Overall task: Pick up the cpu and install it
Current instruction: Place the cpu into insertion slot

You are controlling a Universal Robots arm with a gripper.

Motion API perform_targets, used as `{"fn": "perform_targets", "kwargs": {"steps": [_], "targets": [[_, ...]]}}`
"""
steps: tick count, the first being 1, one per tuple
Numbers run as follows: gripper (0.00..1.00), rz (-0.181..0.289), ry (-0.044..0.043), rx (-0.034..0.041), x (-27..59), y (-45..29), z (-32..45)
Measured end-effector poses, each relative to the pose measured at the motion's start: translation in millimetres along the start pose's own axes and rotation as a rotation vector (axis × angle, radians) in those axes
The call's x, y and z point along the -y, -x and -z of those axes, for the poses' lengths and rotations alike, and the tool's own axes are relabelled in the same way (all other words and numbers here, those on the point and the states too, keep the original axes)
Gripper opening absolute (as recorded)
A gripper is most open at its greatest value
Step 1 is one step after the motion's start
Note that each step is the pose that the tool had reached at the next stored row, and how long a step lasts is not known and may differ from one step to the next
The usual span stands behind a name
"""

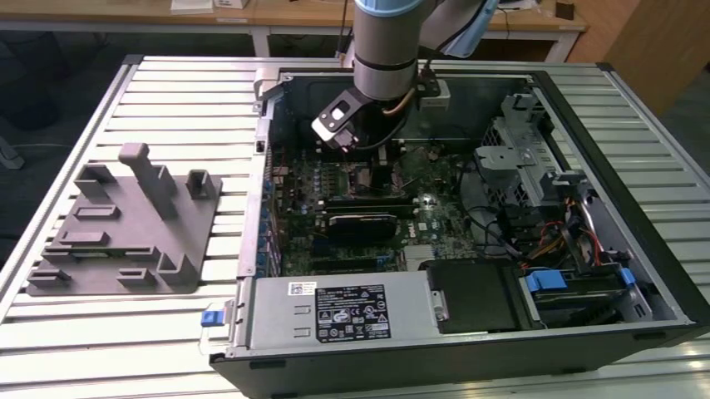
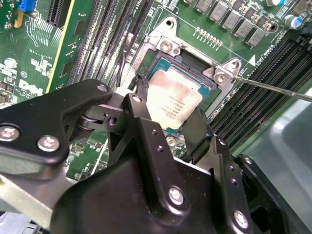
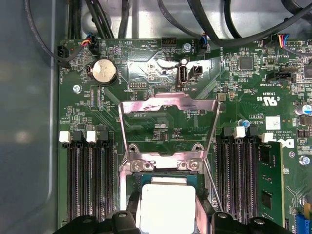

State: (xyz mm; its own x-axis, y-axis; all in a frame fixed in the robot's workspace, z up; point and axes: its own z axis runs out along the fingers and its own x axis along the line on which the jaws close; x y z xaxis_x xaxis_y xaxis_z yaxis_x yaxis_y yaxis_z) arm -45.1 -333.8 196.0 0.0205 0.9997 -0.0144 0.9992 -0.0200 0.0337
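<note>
The cpu (image 2: pixel 173 100), a silvery square chip with a thin green rim, lies in or just above the motherboard socket (image 2: pixel 161 56). My gripper (image 2: pixel 169 103) reaches down into the open computer case (image 1: pixel 621 208), and its black fingers (image 2: pixel 141 92) press against two opposite sides of the chip. In the first wrist view the cpu (image 3: pixel 165 202) sits between the dark fingers (image 3: pixel 130 207), below the socket's raised metal load plate (image 3: pixel 168 105). A thin socket lever (image 2: pixel 273 87) stands free beside the socket. In the exterior view the gripper (image 1: pixel 357 145) hangs over the upper middle of the board.
A grey plastic fixture tray (image 1: pixel 122 233) lies on the slatted table at the exterior view's left. Empty memory slots (image 3: pixel 90 180) and a fitted memory stick (image 3: pixel 270 180) flank the socket. The power supply (image 1: pixel 332 312), drive cage (image 1: pixel 521 158) and cables (image 1: pixel 488 220) crowd the case.
</note>
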Motion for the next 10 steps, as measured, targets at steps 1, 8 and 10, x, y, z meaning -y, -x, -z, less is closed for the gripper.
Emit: {"fn": "perform_targets", "kwargs": {"steps": [1, 8, 10], "targets": [[0.54, 0.003, 0.0002, -0.0014, 0.0, -0.1, -0.1], [0.54, 0.011, 0.0004, -0.0053, -0.1, 0.1, 0.7], [0.54, 0.011, 0.0004, -0.0054, -0.2, 0.1, 3.0]]}}
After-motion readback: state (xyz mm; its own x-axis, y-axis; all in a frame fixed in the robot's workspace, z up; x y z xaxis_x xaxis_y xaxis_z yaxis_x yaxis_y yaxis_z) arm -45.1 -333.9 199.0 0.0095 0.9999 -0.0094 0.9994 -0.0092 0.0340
